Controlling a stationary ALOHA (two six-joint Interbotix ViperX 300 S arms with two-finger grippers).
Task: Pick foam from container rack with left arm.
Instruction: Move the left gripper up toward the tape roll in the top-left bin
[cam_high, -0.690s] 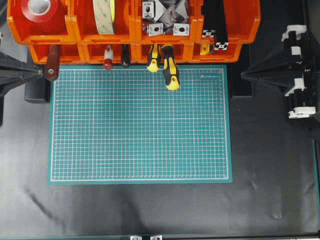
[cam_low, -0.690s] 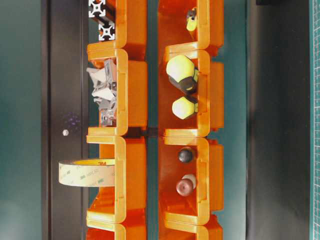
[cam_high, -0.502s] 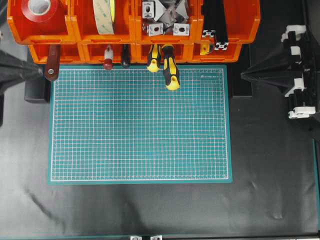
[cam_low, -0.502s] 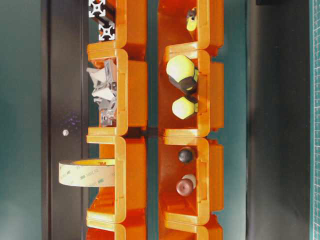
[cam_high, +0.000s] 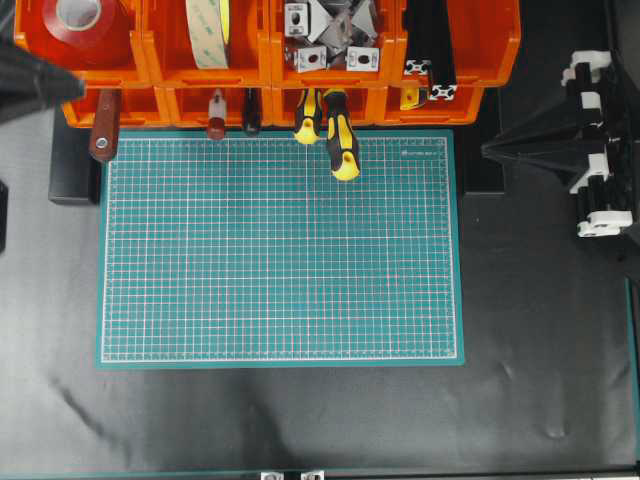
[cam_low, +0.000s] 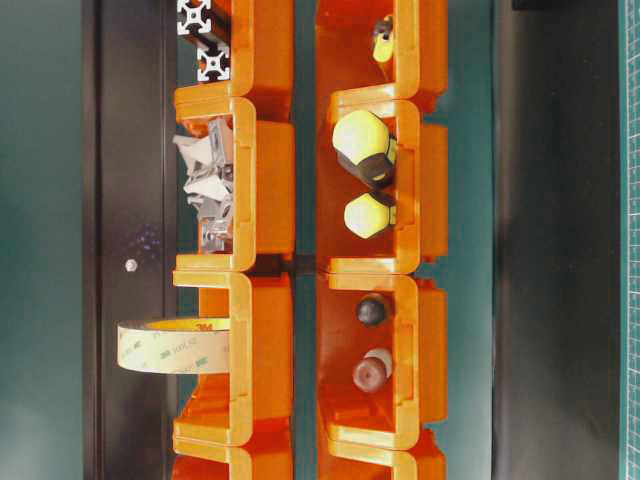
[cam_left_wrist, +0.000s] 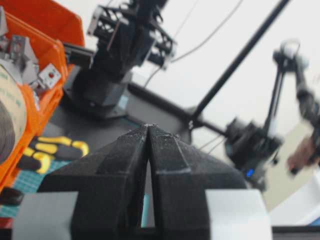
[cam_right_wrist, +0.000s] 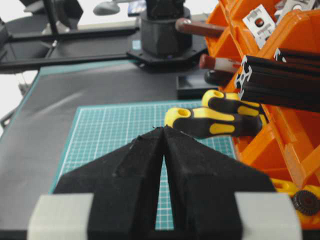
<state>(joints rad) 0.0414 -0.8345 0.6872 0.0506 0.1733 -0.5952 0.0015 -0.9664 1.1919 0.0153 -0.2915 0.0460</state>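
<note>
Overhead exterior, foam (cam_high: 207, 30) in container rack (cam_high: 150, 60), red tape (cam_high: 78, 14) alongside

The foam (cam_high: 207, 30) is a wide roll of tape standing on edge in the second bin from the left of the container rack's (cam_high: 265, 62) upper row, its cream-beige band printed with faint lettering and its core yellow; from table level it (cam_low: 172, 345) juts well out past the orange bin's rim; the rack is two rows of bright orange bins along the far edge of the table; the left arm's gripper (cam_high: 40, 82), black and tapering to a point, hangs over the rack's left end, well apart from the foam, fingers pressed together (cam_left_wrist: 149, 131)
</note>
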